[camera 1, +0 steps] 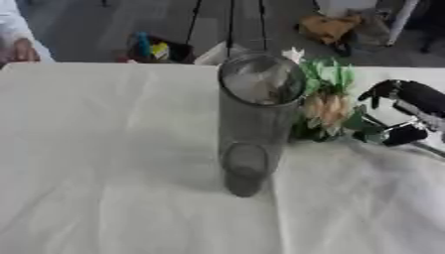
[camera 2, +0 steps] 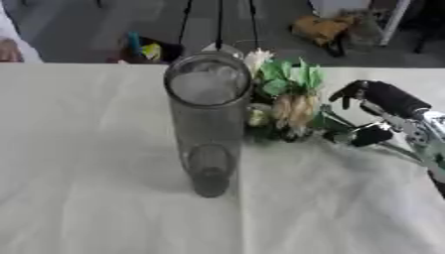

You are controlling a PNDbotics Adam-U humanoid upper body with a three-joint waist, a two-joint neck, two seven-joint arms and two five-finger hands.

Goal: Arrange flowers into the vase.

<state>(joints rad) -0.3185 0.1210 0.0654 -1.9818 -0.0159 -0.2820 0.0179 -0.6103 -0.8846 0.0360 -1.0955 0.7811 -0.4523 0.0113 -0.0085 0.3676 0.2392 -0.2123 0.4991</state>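
Observation:
A tall clear glass vase (camera 2: 207, 124) stands upright in the middle of the white-clothed table (camera 1: 104, 158). Right beside it, on its right, lies a bunch of flowers (camera 2: 291, 106) with peach blooms, a white bloom and green leaves, the heads against the vase. My right hand (camera 2: 387, 99) reaches in from the right at the stem end of the bunch. Its upper fingers (camera 2: 352, 92) and thumb (camera 2: 361, 136) are spread apart on either side of the stems, and the thumb tip touches the greenery. The left hand shows in neither view.
The table's far edge runs well behind the vase. Beyond it, on the floor, are a dark box with colourful items (camera 1: 152, 49) and an orange bundle (camera 1: 329, 26). A person's hand and white sleeve (camera 1: 17, 47) show at the far left corner.

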